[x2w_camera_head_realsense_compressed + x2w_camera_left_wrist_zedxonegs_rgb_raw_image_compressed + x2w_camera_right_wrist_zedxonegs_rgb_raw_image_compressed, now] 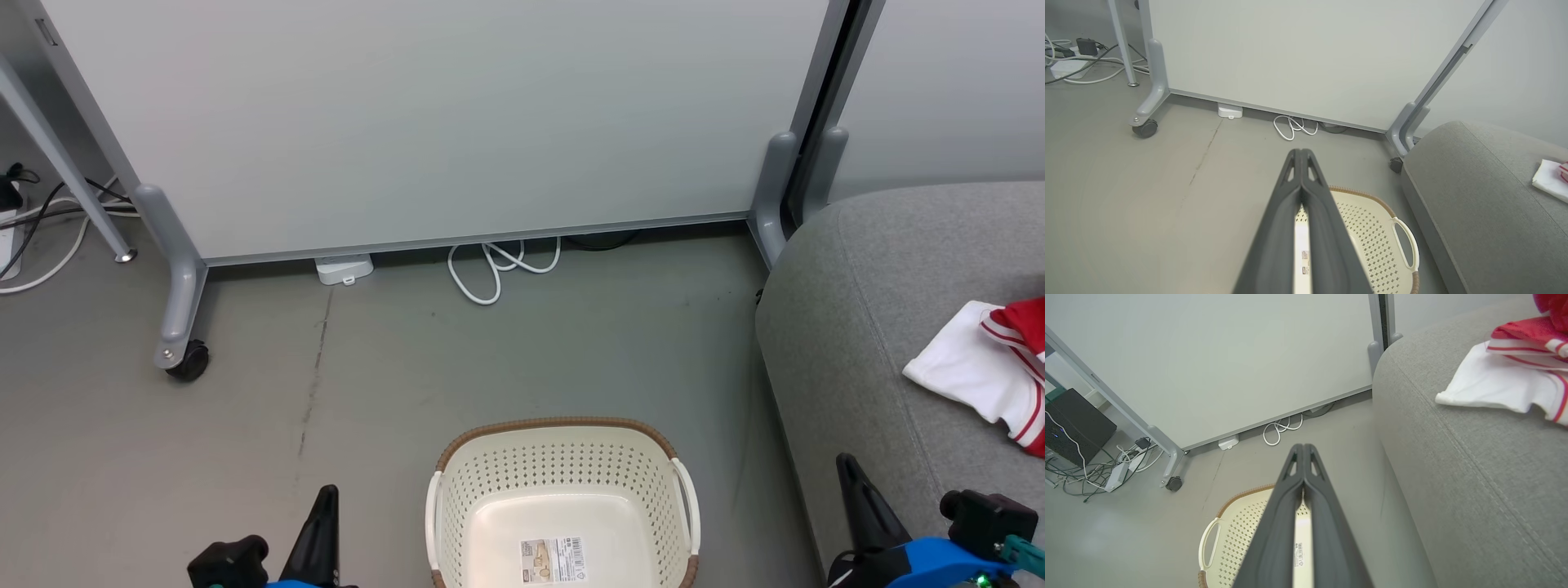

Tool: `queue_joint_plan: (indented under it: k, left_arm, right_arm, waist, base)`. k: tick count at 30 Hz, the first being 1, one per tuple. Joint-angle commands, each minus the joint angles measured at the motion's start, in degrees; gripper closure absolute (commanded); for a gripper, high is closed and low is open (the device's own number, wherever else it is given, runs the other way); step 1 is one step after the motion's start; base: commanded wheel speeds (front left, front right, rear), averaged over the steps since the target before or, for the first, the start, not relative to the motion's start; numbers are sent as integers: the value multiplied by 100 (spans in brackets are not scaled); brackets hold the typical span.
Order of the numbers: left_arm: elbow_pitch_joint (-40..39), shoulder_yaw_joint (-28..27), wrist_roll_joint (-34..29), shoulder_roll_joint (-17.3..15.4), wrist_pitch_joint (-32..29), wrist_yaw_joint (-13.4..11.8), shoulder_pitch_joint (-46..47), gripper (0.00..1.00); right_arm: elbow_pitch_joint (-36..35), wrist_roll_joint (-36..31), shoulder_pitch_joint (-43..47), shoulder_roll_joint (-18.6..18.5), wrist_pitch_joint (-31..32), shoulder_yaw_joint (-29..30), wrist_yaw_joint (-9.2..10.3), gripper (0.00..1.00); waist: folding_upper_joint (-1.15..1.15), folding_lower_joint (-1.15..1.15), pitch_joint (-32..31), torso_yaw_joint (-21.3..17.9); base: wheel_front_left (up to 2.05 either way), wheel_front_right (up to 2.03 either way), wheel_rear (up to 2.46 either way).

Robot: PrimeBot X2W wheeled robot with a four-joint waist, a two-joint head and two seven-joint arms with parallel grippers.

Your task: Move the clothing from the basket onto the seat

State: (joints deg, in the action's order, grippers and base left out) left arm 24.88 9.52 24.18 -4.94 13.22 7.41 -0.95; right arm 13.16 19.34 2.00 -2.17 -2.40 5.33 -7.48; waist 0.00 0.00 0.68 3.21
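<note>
The cream basket (563, 482) with a brown rim stands on the floor at the bottom centre, holding nothing but a barcode sticker (553, 559). A red and white garment (992, 371) lies on the grey seat (857, 310) at the right, with bright red cloth (1551, 302) beside it at the top right of the right wrist view. My left gripper (326, 494) is shut to the left of the basket, its tips pressed together with nothing in them (1300, 152). My right gripper (845, 461) is shut over the seat's front edge, holding nothing (1302, 446).
A pale partition panel (441, 122) on wheeled grey feet (184, 355) stands behind the basket. A white cable loop (498, 265) and a small white box (343, 268) lie at its base. More cables and a power strip (1116, 473) are at the far left.
</note>
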Motion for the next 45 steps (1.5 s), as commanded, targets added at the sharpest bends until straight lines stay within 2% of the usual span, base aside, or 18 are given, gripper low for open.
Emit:
queue_joint_plan:
  k: [1,26,45]
  left_arm:
    - [-148,-109,327,2,-75,1,145,100]
    - [-451,-534,2368,35,-629,3,345,100]
    - [-637,-821,3628,63,-991,6,459,100]
  right_arm:
    - [-79,354,-102,-20,46,15,0,100]
    - [-42,2505,-343,-41,306,46,-1,100]
    - [-11,3843,-497,-56,474,68,-1,100]
  waist:
    - [0,0,-1,-7]
    - [0,0,-11,-71]
    - [0,0,-19,-122]
  base:
    - [0,0,0]
    - [0,0,0]
    - [0,0,0]
